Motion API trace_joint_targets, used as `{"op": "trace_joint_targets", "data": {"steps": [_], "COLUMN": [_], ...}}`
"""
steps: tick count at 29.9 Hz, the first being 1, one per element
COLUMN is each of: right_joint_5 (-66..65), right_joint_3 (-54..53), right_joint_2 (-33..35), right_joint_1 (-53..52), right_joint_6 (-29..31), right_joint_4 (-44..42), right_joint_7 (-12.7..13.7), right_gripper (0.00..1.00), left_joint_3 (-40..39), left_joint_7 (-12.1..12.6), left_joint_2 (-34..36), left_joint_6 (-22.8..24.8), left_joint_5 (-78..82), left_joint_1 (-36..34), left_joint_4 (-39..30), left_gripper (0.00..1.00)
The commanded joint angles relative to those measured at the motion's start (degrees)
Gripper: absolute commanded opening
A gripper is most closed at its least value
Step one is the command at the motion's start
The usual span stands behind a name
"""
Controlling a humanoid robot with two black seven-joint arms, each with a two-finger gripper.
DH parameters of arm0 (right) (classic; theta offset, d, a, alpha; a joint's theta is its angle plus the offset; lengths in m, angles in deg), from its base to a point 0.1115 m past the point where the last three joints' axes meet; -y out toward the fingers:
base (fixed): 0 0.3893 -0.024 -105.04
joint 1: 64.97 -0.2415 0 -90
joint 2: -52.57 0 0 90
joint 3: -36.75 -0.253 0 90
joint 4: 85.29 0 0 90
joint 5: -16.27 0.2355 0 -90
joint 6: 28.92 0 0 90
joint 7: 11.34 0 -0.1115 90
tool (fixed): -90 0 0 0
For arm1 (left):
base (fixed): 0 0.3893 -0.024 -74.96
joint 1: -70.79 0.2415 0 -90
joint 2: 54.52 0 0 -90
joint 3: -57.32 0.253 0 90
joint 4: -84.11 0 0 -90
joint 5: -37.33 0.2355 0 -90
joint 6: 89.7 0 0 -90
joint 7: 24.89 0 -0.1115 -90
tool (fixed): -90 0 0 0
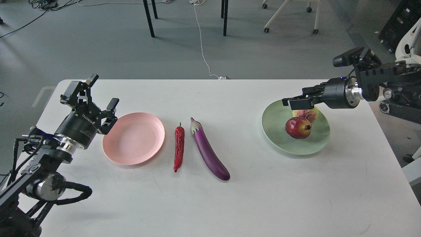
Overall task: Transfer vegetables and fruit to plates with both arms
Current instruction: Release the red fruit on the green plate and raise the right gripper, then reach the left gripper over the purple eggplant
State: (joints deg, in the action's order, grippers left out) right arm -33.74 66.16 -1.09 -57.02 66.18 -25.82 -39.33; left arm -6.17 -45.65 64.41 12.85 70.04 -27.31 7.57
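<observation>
The dark red pomegranate-like fruit (pixel 298 127) lies on the mint green plate (pixel 286 143) at the right, with the yellow-green fruit (pixel 306 114) just behind it. My right gripper (pixel 296 102) hovers above the plate's far side, open and empty. The pink plate (pixel 133 138) is bare at the left. The red chili pepper (pixel 179 147) and the purple eggplant (pixel 208 150) lie side by side on the table between the plates. My left gripper (pixel 98 98) is open and empty, raised just left of the pink plate.
The white table (pixel 210 204) runs off the bottom of the view. Behind it are grey floor, table legs (pixel 148 18), a white cable (pixel 202 49) and a chair base (pixel 289 16).
</observation>
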Motion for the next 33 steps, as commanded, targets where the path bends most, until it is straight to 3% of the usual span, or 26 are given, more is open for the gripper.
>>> {"op": "trace_joint_targets", "data": {"steps": [1,5,10,16,17,21,24,29,31,33], "right_joint_5": [15.25,31.25,47.96,52.47,52.47,52.47,52.47,52.47,52.47,52.47], "right_joint_3": [-11.89,-25.34,-40.19,-54.36,-55.33,-56.05,-56.05,-56.05,-56.05,-56.05], "right_joint_2": [1.36,1.54,0.75,0.05,0.05,1.01,1.36,1.63,1.54,1.54], "right_joint_1": [8.1,19.79,31.92,42.4,43.02,43.81,43.99,44.34,44.43,44.52], "right_joint_6": [0.17,0.52,5.79,7.55,8.08,9.58,9.58,9.58,9.58,9.66], "right_joint_4": [0.04,-0.31,-0.93,-4.88,-5.32,-5.94,-5.94,-5.94,-5.94,-5.94], "right_joint_7": [-0.01,-0.01,-0.01,-0.01,-0.01,-0.01,-0.01,-0.01,-0.01,-0.01], "right_gripper": [0.97,0.97,0.97,0.97,0.97,0.98,0.98,0.98,0.98,0.98], "left_joint_3": [0.21,0.74,1.09,11.52,14.07,22.17,23.06,24.02,26.74,30.34], "left_joint_7": [-1.3,-2.18,-2.18,-0.43,0.89,10.81,17.49,31.37,34.9,36.66], "left_joint_2": [1.22,0.87,-0.8,-2.3,-2.3,-2.3,-4.74,-10.73,-11.53,-11.44], "left_joint_6": [0.28,-0.16,-0.07,-0.33,-0.33,-0.07,0.28,0.72,1.94,2.83], "left_joint_5": [0.07,4.45,19.45,42.83,45.48,48.23,47.62,46.83,47.44,48.23], "left_joint_1": [-1.31,-3.24,-4.21,-9.65,-11.32,-17.83,-19.77,-21.35,-22.75,-25.99], "left_joint_4": [0.07,-0.01,-0.8,-3.35,-3.7,-6.34,-8.79,-9.51,-9.16,-8.28], "left_gripper": [0.98,0.98,0.98,0.98,0.98,0.98,0.98,0.98,0.98,0.98]}}
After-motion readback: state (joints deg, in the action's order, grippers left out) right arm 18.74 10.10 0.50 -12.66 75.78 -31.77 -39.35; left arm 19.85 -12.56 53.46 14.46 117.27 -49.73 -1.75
